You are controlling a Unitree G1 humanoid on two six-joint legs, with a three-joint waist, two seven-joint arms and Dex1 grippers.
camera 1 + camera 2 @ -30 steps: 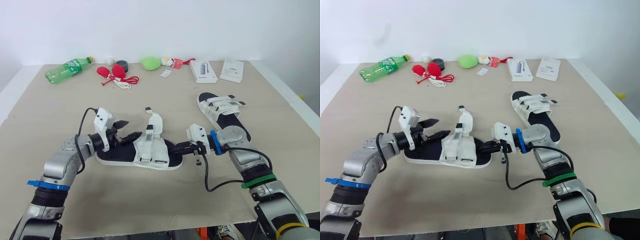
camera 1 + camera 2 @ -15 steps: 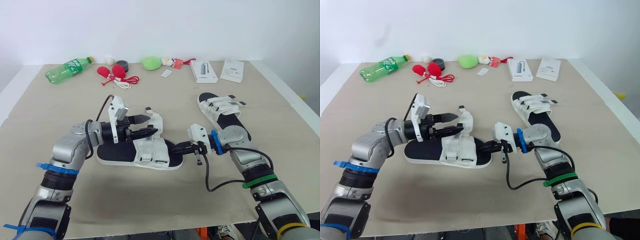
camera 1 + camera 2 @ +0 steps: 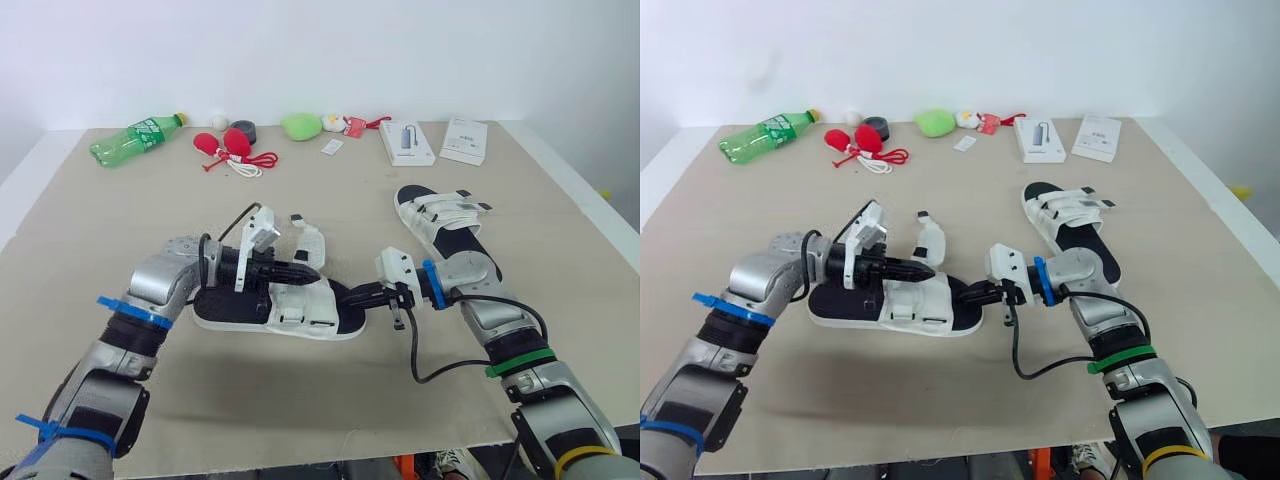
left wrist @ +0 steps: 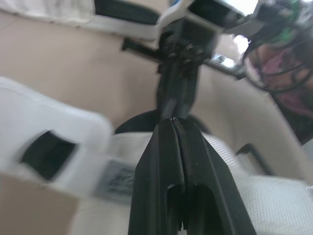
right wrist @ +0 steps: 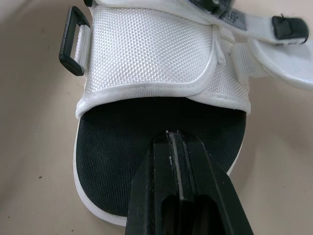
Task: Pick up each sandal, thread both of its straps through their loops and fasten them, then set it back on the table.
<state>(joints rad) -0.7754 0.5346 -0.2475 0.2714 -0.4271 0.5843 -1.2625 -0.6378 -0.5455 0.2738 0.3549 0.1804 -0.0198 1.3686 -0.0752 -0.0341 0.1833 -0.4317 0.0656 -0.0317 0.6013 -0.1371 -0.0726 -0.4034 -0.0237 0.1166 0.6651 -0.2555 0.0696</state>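
Observation:
A white sandal with a black footbed (image 3: 232,308) lies on the table in front of me, one strap (image 3: 310,240) standing loose above its upper. My left gripper (image 3: 306,270) reaches in from the heel side and lies shut over the white upper (image 4: 234,161), with nothing seen between its fingers. My right gripper (image 3: 347,297) is shut too, and its tip rests on the black footbed (image 5: 122,132) at the other end. A black loop (image 5: 73,41) shows at the side of the upper. The second sandal (image 3: 440,225) lies to the right, straps across it.
Along the table's far edge stand a green bottle (image 3: 135,138), red items with a cord (image 3: 232,146), a black roll (image 3: 245,130), a green lump (image 3: 300,126) and two white boxes (image 3: 407,142) (image 3: 464,140). The table's right edge (image 3: 590,215) runs well away from the second sandal.
My left gripper has moved right, from the heel end over the sandal's upper, and has gone from wide open to shut. The right gripper and both sandals have stayed put.

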